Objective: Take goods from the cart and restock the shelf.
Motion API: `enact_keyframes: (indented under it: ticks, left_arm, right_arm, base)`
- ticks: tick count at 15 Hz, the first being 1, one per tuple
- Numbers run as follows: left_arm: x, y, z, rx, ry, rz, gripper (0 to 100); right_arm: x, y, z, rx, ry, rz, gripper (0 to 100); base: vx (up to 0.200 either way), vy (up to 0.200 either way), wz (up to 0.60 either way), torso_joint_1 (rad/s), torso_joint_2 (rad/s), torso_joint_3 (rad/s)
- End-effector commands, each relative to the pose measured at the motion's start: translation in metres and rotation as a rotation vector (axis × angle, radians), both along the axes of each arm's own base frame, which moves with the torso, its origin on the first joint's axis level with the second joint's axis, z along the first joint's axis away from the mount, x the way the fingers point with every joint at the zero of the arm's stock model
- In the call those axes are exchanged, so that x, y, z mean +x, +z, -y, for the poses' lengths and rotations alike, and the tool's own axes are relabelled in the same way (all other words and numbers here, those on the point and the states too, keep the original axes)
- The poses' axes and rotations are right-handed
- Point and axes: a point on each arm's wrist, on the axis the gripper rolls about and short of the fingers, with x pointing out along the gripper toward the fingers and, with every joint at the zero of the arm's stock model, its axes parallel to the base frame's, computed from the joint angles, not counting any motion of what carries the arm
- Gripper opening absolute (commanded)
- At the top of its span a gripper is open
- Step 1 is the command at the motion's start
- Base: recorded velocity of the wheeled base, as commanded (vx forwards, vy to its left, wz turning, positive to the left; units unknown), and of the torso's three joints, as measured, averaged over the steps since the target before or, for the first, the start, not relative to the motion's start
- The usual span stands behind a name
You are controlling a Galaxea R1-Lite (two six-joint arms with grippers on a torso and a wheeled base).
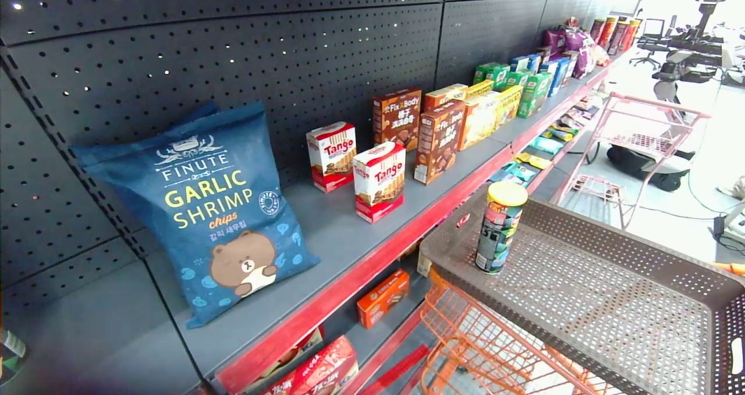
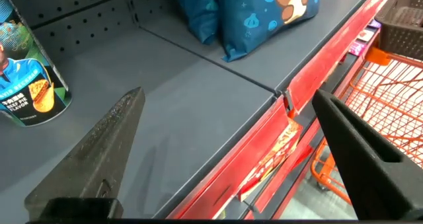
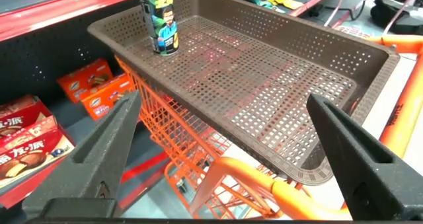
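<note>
A tall can (image 1: 499, 227) with a yellow lid stands upright in the brown perforated basket (image 1: 582, 302) that sits on top of the orange cart (image 1: 477, 337), in the basket corner nearest the shelf (image 1: 349, 232). The right end effector (image 3: 223, 104) hangs outside the near edge of that basket with its two dark fingers spread wide apart and nothing between them. The can is well apart from it, on the basket floor. The left end effector (image 2: 228, 100) hovers over a bare grey stretch of the shelf near its red front edge, fingers likewise apart and holding nothing. A second can (image 2: 26, 72), blue and white, stands upright on the shelf board off to one side of it, near the pegboard back wall and touching neither finger. A blue chips bag (image 1: 215, 209) leans against the back wall farther along the shelf, and two red-and-white wafer boxes (image 1: 379, 181) stand beyond it.
</note>
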Motion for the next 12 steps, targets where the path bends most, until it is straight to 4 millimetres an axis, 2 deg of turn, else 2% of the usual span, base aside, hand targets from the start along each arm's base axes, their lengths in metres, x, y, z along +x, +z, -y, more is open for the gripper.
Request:
enact_keyframes:
  ticks: [1, 12]
  left_arm:
    - [0.0000, 0.0000, 0.0000, 0.000, 0.000, 0.000, 100]
    - [0.0000, 0.0000, 0.0000, 0.000, -0.002, 0.000, 100]
  right_arm:
    - [0.0000, 0.0001, 0.0000, 0.000, 0.001, 0.001, 100]
    - [0.0000, 0.0001, 0.0001, 0.001, -0.007, 0.001, 100]
  base:
    - [0.000, 0.000, 0.00, 0.000, 0.00, 0.000]
    - [0.000, 0.000, 0.00, 0.000, 0.00, 0.000]
